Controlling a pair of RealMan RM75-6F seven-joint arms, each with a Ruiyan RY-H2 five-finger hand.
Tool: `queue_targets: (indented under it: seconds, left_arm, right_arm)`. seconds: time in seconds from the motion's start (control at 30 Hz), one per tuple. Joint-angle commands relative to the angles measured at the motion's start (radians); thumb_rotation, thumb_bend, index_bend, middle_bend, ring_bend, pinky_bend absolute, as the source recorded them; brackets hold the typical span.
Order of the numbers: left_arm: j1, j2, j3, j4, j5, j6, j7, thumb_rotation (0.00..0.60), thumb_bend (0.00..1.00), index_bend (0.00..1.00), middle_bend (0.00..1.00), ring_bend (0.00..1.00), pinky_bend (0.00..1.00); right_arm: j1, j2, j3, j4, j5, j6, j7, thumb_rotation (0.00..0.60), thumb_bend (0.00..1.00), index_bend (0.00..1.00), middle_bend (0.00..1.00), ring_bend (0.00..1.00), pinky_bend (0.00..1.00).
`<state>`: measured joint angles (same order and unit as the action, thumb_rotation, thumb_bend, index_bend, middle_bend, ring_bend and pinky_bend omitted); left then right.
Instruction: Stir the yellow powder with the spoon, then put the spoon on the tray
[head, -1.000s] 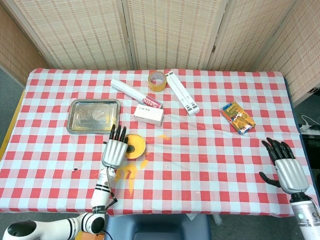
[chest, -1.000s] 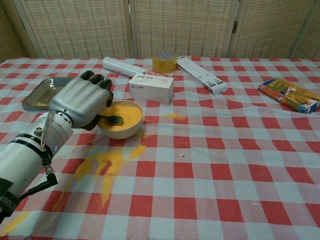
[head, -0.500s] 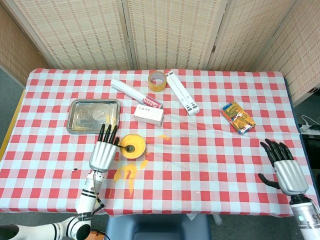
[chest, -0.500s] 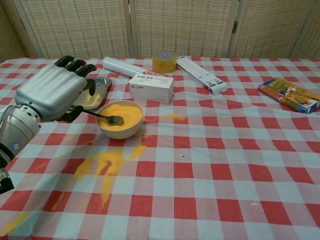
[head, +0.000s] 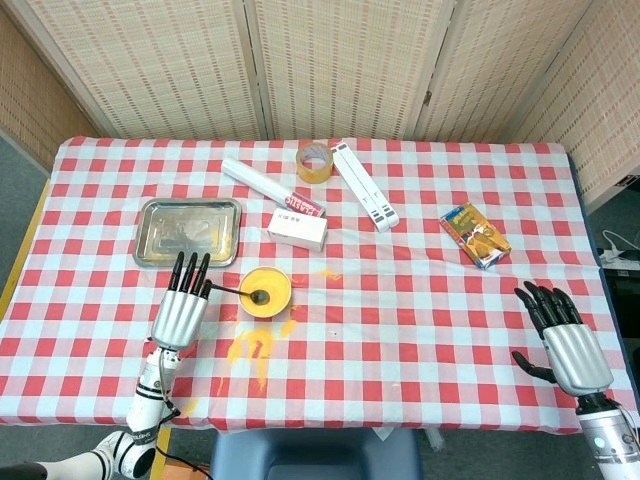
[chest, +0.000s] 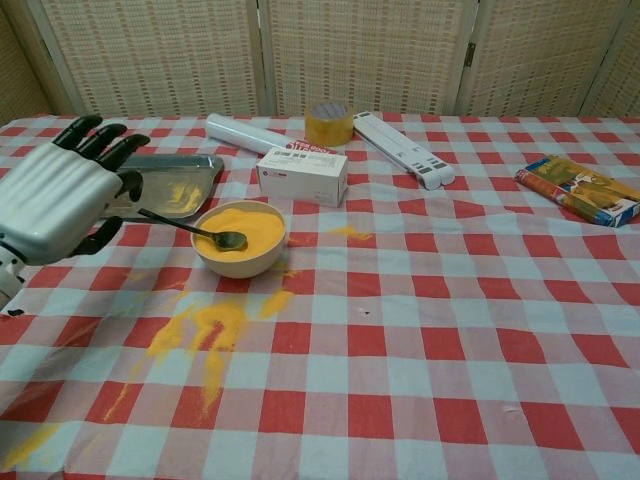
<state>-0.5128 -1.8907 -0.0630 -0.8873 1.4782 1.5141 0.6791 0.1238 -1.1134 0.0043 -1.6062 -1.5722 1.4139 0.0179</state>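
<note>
A cream bowl (head: 286, 297) (chest: 238, 266) of yellow powder (head: 274, 283) (chest: 247, 219) stands left of centre. The dark spoon (head: 246, 292) (chest: 200, 232) lies in it, scoop on the powder and handle over the left rim. My left hand (head: 180, 308) (chest: 52, 196) hovers just left of the handle tip, fingers extended, holding nothing. The metal tray (head: 160, 245) (chest: 192, 166) lies behind the hand and bowl, smeared with some powder. My right hand (head: 565, 340) is at the table's near right edge, fingers apart and empty; the chest view does not show it.
Spilled yellow powder (head: 255, 345) (chest: 208, 330) streaks the cloth in front of the bowl. A white box (head: 297, 229) (chest: 302, 177), a white tube (head: 262, 183), a tape roll (head: 314, 160) (chest: 329, 124) and a white bar (head: 364, 185) lie behind. A colourful box (head: 475, 235) sits far right.
My left hand has let go of the spoon and drawn back to the left, away from the bowl. The spoon stays in the bowl. My right hand has slid slightly nearer.
</note>
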Motion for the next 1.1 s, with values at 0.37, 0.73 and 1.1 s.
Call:
queue_targets:
  seconds: [0.37, 0.73, 1.1]
  left_arm:
    - [-0.014, -0.148, -0.012, 0.287, 0.054, 0.017, -0.149, 0.600, 0.46, 0.44, 0.05, 0.00, 0.00]
    - [-0.025, -0.171, -0.033, 0.354, 0.043, -0.006, -0.197, 0.600, 0.46, 0.46, 0.05, 0.00, 0.00]
    - [-0.028, -0.177, -0.040, 0.371, 0.041, -0.015, -0.207, 0.600, 0.46, 0.49, 0.06, 0.00, 0.00]
  right_arm:
    - [-0.001, 0.002, 0.001, 0.001, 0.002, 0.001, 0.000, 0.600, 0.18, 0.00, 0.00, 0.00, 0.00]
    - [-0.001, -0.001, 0.003, 0.000, 0.008, -0.001, -0.011, 0.600, 0.18, 0.00, 0.00, 0.00, 0.00]
    - [-0.001, -0.001, 0.004, -0.001, 0.011, -0.002, -0.016, 0.600, 0.18, 0.00, 0.00, 0.00, 0.00]
